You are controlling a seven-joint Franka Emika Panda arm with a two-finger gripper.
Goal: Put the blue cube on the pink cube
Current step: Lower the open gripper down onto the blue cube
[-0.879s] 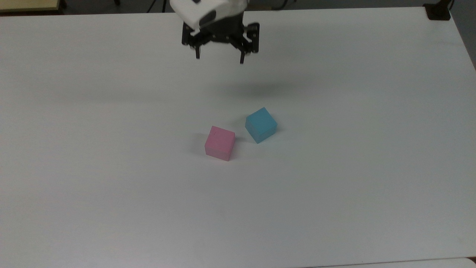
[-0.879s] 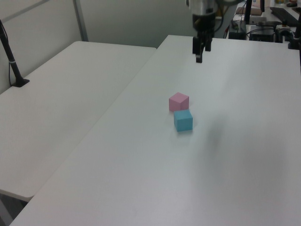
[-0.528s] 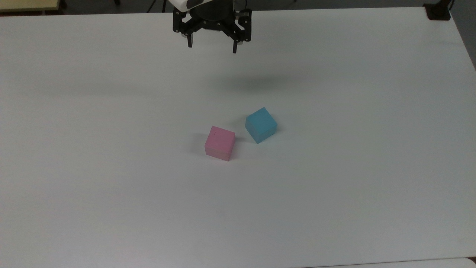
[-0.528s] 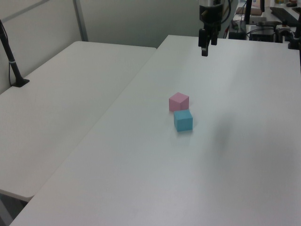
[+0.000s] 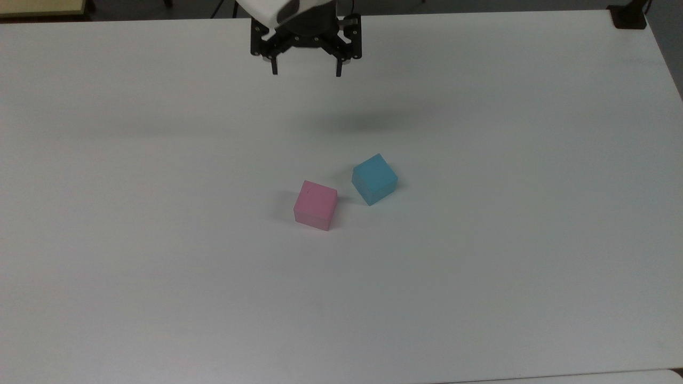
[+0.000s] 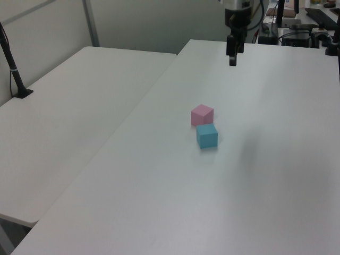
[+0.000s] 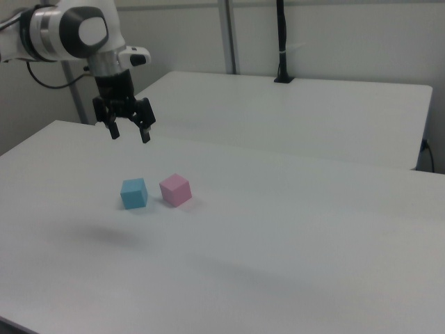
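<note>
Gripper (image 5: 305, 71) slightly shifted, blue cube (image 5: 374, 179) apart.

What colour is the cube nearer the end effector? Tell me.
Light blue: the small matte light-blue cube, plain-faced, seen best in the top view, beside the small matte pale-pink cube.

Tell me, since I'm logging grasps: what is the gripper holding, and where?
Nothing. The gripper hangs open; the blue cube sits on the table.
</note>
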